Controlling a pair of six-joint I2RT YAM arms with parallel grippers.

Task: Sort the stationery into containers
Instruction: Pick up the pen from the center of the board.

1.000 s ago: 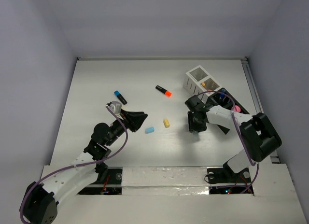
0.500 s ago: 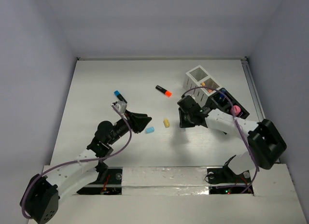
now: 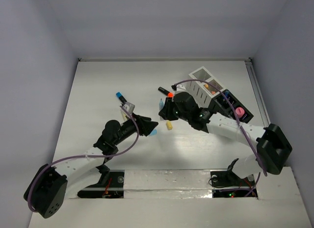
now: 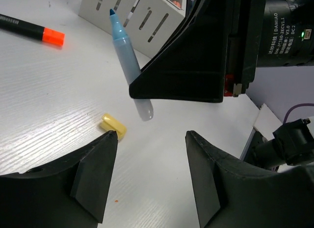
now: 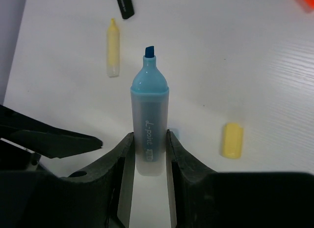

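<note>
The right gripper is clamped on the lower barrel of an uncapped pale blue highlighter. The chisel tip points away from the fingers, and the barrel is raised clear of the table. Gripping it low on the barrel leaves the tip end free, probably so that something else can take hold of it.

The left gripper faces it from the near left. Its fingers are spread apart with nothing between them, and the left wrist view shows the highlighter hanging just beyond that gap. This looks like the approach to a handover or a recapping, though the pictures cannot settle which.

A small pale blue piece, likely the cap, lies on the table right beside the left gripper. A yellow cap sits just to its right.

The containers stand to the far right of the held highlighter, which is not over any of them yet. Other stationery is still loose on the table — an orange-capped black marker and a blue-capped one.
</note>
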